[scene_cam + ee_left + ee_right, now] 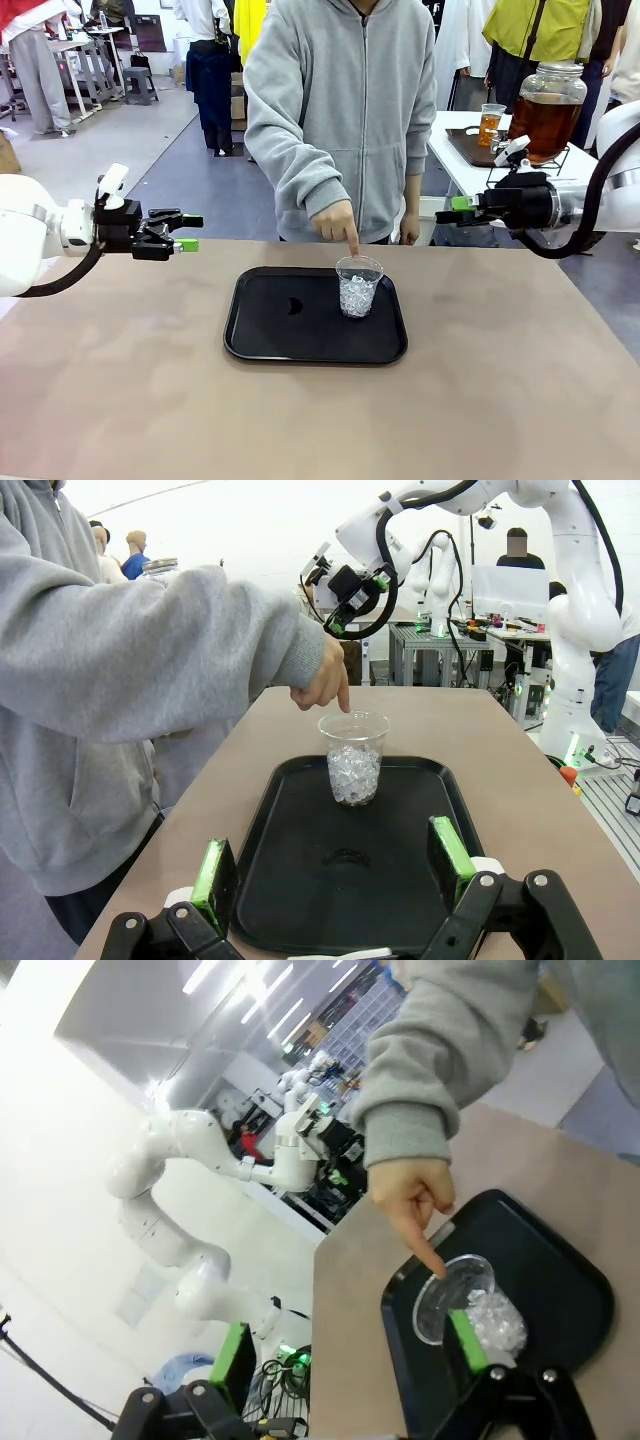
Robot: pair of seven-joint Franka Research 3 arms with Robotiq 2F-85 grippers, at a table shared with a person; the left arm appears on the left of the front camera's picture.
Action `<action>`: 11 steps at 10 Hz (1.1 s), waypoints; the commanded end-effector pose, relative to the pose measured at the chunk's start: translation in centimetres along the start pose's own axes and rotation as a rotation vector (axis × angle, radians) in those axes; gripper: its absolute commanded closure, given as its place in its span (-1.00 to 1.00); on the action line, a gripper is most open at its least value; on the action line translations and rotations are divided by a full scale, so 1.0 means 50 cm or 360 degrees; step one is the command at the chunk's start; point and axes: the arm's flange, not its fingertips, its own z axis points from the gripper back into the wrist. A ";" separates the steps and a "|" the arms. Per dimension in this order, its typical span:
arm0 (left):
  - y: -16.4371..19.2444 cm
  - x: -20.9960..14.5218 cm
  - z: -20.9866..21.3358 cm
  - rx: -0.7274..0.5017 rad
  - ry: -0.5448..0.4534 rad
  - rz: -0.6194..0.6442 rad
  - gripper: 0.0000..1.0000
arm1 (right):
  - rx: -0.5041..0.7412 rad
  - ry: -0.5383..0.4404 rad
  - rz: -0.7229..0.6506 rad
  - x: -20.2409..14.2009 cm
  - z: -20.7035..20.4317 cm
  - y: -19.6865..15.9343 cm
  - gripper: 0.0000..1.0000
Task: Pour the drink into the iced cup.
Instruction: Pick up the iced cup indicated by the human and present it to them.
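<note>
**Q:** What materials and shapes lie on the table?
**A:** A flat black plastic tray [262,335], rectangular with rounded corners, rests on the matte brown tabletop [120,400]. A clear tapered plastic cup [359,287] stands upright inside the tray, toward 1 o'clock, part-filled with glinting pieces of ice.

**Q:** How many of each?
**A:** There is one tray, one iced cup and two grippers. The left gripper [190,233] hangs at 10 o'clock of the tray, its black fingers with green pads spread wide and nothing between them. The right gripper [450,210], at 2 o'clock, is equally wide and empty. Both are well apart from the cup.

**Q:** Where is the drink, and what stands in the way?
**A:** The drink [545,122], a translucent amber liquid, fills a round lidded glass jar [555,85]. The jar stands on a white side table [470,165] at 2 o'clock, beyond the right gripper. One small clear cup [490,124] of amber liquid stands near it. At the iced cup's 12 o'clock, a person's hand [337,222] comes out of a grey fleece sleeve and points down, the index fingertip touching the far rim.
</note>
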 end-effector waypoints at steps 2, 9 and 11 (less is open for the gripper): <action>0.001 0.004 -0.004 0.0013 -0.0008 -0.0004 -1.00 | 0.0052 0.0024 0.0054 0.000 -0.007 0.001 -1.00; 0.001 0.004 -0.004 0.0013 -0.0008 -0.0004 -1.00 | -0.0062 -0.0077 0.0979 -0.018 -0.028 -0.030 -1.00; 0.001 0.004 -0.004 0.0013 -0.0008 -0.0004 -1.00 | 0.0007 -0.0047 0.1166 -0.041 -0.034 -0.059 -1.00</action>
